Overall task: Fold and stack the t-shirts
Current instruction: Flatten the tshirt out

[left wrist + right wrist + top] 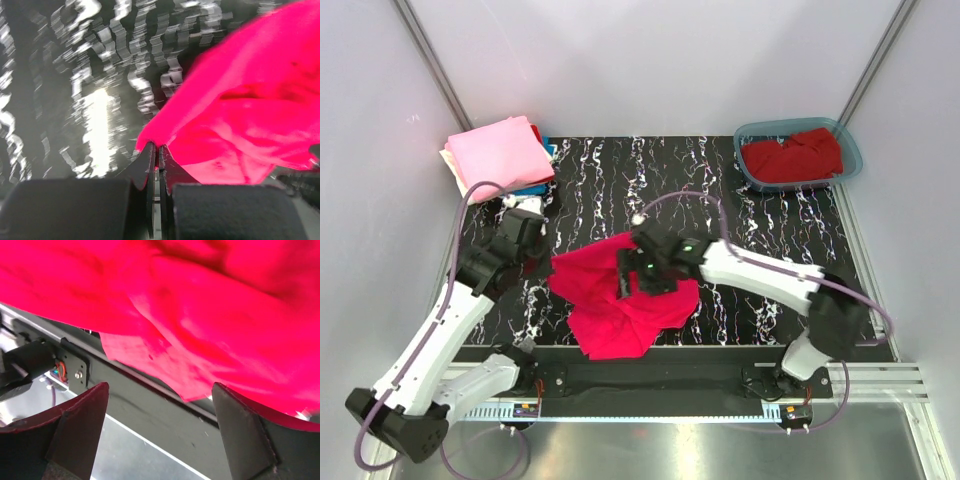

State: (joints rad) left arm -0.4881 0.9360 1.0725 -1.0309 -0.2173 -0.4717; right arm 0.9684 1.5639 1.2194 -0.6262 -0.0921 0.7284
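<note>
My right gripper [160, 387] gapes empty; red shirt [210, 305] just beyond its tips (left gripper [156, 147], shut, at shirt's edge).

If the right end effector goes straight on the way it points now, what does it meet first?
Most likely the bright pinkish-red t-shirt: its cloth fills the view just ahead of the open right end effector. Depth is unclear.

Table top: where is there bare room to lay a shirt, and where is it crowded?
Bare: the table at back middle, between the folded stack and the teal tub; the strip between the tub and the right arm. Crowded: near centre, where the bright red shirt lies crumpled, that arm over it, the left arm beside it.
</note>
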